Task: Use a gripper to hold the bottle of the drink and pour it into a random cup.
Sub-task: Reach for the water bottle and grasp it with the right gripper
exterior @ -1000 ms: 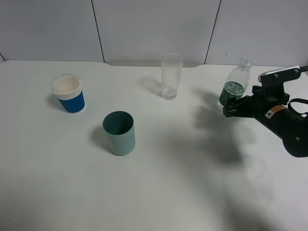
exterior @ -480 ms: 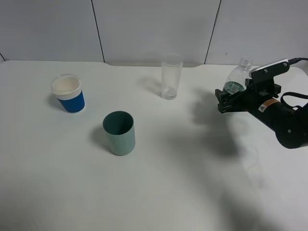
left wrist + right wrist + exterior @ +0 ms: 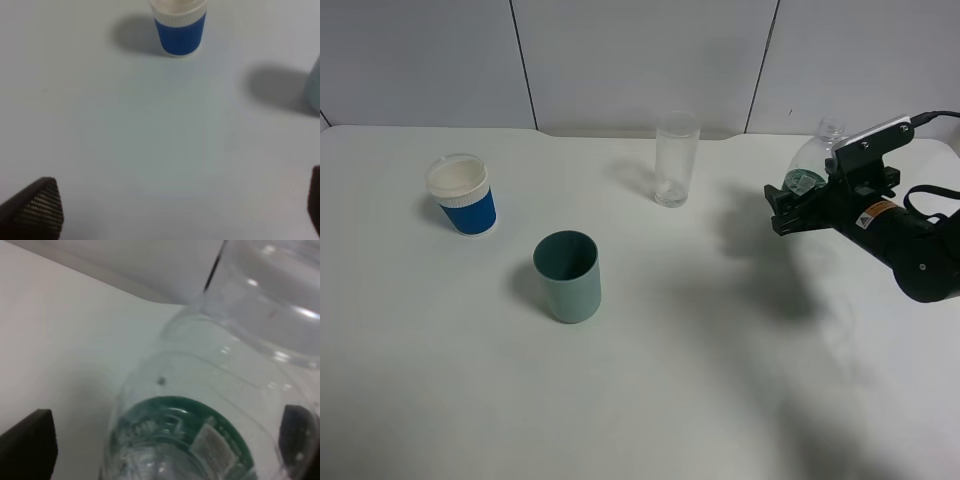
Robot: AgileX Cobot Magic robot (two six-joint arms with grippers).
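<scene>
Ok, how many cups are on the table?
3: blue-and-white paper cup at the left, teal cup nearer the front, tall clear glass at the back. None appears hidden.

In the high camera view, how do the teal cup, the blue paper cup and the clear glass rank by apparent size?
1. teal cup and blue paper cup: nearly alike; the teal one is nearer the camera, so unranked.
2. clear glass: narrowest, smallest.
</scene>
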